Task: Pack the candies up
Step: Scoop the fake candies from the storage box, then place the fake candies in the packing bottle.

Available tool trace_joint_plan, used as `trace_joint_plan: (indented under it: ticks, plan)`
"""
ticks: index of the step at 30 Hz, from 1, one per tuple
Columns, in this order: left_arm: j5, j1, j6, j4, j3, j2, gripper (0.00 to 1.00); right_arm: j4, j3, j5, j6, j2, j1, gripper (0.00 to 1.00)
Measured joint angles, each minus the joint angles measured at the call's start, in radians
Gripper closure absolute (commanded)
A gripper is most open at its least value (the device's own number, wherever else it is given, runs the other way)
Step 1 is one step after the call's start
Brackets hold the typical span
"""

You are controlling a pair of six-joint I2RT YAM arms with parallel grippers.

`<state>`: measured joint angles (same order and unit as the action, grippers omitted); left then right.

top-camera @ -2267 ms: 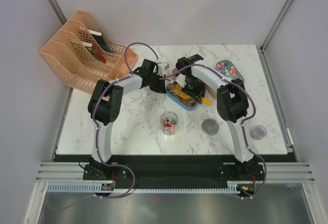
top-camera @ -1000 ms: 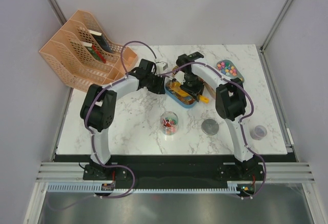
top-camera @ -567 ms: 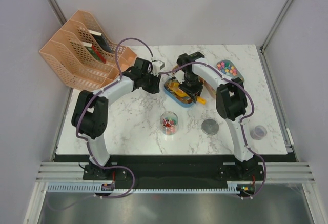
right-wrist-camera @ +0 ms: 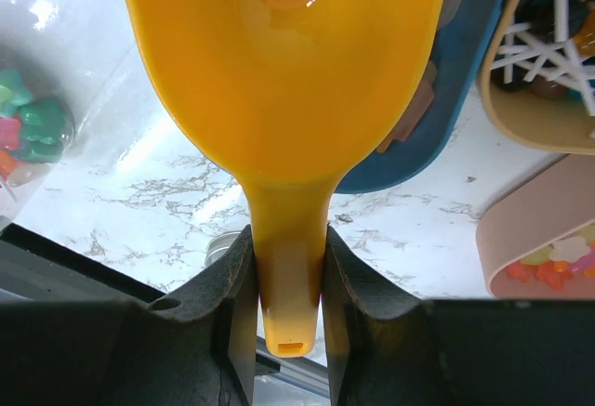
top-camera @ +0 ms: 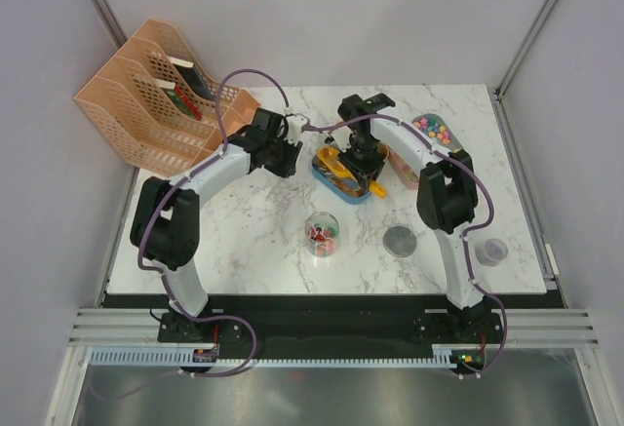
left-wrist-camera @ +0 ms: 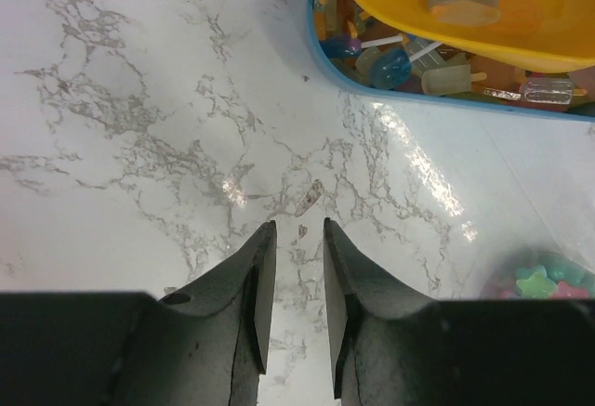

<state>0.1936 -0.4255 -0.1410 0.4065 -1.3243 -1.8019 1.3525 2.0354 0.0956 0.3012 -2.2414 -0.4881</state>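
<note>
The candies [left-wrist-camera: 390, 62] lay in the blue tray [left-wrist-camera: 437, 105], a few in the yellow scoop [right-wrist-camera: 288, 72] above it. The right claw [right-wrist-camera: 288, 271] was clamped on the scoop's handle, its bowl at 10 o'clock. The cup [top-camera: 323, 232] stood at 6 o'clock from the tray. The left claw [left-wrist-camera: 298, 234] hung empty over the surface [left-wrist-camera: 139, 99], its jaws slightly apart.

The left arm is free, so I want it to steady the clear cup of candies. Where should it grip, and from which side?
Probably the clear cup by its round side wall, below the rim, jaws level on either side. It stands upright and open-topped, candies inside. Come from its left; a grey lid lies on its right.
</note>
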Motion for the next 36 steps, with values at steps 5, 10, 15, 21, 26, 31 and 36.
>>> trace_joint_plan:
  ticks: [5, 10, 15, 21, 26, 31, 36]
  plan:
    - [-0.035, 0.005, -0.014, 0.018, 0.0, 0.02, 0.66, -0.017, 0.03, 0.006, 0.0, 0.006, 0.0, 1.0]
    - [-0.054, 0.023, -0.018, 0.02, 0.0, 0.047, 0.66, -0.045, -0.029, 0.005, 0.002, 0.061, 0.0, 1.0]
    - [-0.067, 0.073, -0.017, 0.019, 0.0, 0.063, 0.59, -0.091, -0.169, -0.007, 0.026, 0.204, 0.002, 1.0]
    - [-0.11, 0.112, -0.016, 0.019, 0.0, 0.064, 0.28, -0.163, -0.428, -0.026, 0.185, 0.503, 0.002, 1.0]
    - [-0.137, 0.109, -0.015, 0.02, 0.0, 0.066, 0.27, -0.097, -0.502, -0.07, 0.323, 0.636, -0.001, 1.0]
    - [-0.142, 0.108, -0.01, 0.019, 0.019, 0.08, 0.27, -0.03, -0.55, -0.177, 0.444, 0.693, -0.048, 1.0]
    - [-0.141, 0.108, 0.0, 0.018, 0.043, 0.1, 0.26, -0.012, -0.547, -0.291, 0.499, 0.705, -0.159, 1.0]
